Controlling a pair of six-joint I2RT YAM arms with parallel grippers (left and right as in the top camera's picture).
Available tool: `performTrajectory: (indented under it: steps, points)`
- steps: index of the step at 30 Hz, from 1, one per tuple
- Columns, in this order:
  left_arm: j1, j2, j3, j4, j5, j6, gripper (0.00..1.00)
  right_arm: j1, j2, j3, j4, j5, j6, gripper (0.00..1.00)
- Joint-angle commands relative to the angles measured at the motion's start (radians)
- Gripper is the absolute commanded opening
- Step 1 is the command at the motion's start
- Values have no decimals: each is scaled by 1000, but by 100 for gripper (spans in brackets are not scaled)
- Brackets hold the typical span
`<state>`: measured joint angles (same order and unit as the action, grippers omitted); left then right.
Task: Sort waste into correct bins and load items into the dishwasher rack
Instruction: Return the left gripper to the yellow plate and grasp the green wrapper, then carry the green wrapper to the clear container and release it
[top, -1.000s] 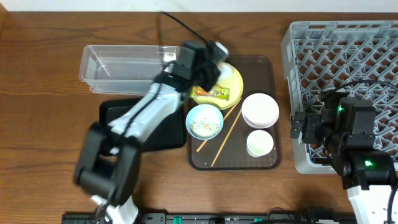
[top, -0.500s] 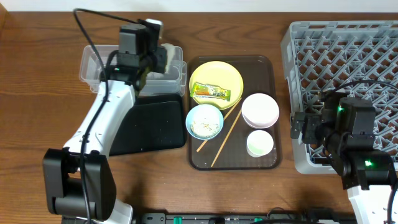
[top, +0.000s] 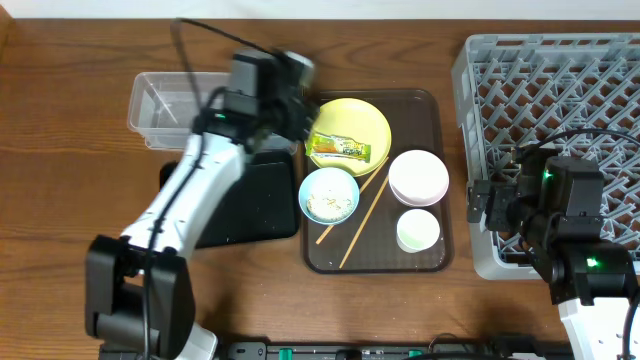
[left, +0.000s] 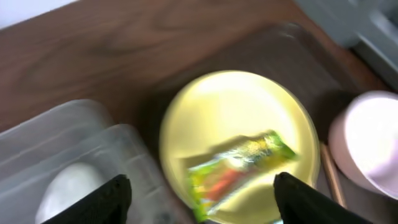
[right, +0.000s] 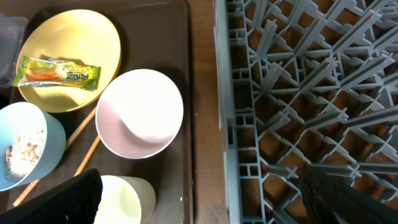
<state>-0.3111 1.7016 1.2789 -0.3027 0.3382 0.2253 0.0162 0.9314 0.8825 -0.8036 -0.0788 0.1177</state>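
Observation:
My left gripper (top: 297, 108) (left: 202, 200) hovers open and holds nothing, between the clear tub (top: 160, 110) (left: 37, 155) and the yellow plate (top: 368, 118) (left: 236, 106). The green-and-white wrapper (top: 340, 150) (left: 239, 165) (right: 57, 71) lies on that plate. A white lump (left: 67, 188) rests in the tub. The blue bowl (top: 303, 195) (right: 56, 134) holds food scraps (top: 330, 203) (right: 22, 149). Chopsticks (top: 360, 215) (right: 84, 143), pink bowl (top: 418, 177) (right: 140, 112) and cup (top: 417, 231) (right: 121, 199) sit on the brown tray. My right gripper (top: 482, 205) (right: 208, 205) is open and holds nothing, at the grey rack's (top: 560, 90) (right: 298, 93) left edge.
The brown serving tray (top: 420, 108) (right: 180, 37) lies between the bins and the rack. The black tray (top: 250, 210) sits in front of the clear tub, partly under my left arm. Bare wooden table lies to the far left and along the front.
My left gripper went from the plate to the clear tub and swung back toward the plate, its jaws opening on the way. The right arm has not moved.

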Motion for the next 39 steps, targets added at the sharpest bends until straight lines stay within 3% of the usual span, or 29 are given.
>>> performTrajectory:
  steps: [1, 8, 17, 25, 28, 33, 39]
  points:
    - [-80, 45, 1, -10, -23, 208, 76, 17, -2, 22, -1, -8, -14, 99]
    - [-187, 164, 1, 6, -151, 348, 77, 17, -2, 22, -1, -8, -14, 99]
    - [-198, 307, 1, 134, -175, 351, 80, 17, -2, 22, -6, -8, -14, 99]
    - [-198, 368, 1, 142, -175, 351, 79, 17, -2, 22, -6, -8, -14, 99]
    - [-198, 371, 1, 155, -175, 351, 67, 17, -2, 22, -6, -8, -14, 99]
    - [-198, 360, 2, 201, -177, 350, 25, 17, -2, 22, -6, -8, -14, 99]
    - [-197, 292, 3, 195, -256, 251, 9, 17, -2, 22, -9, -8, -14, 99]
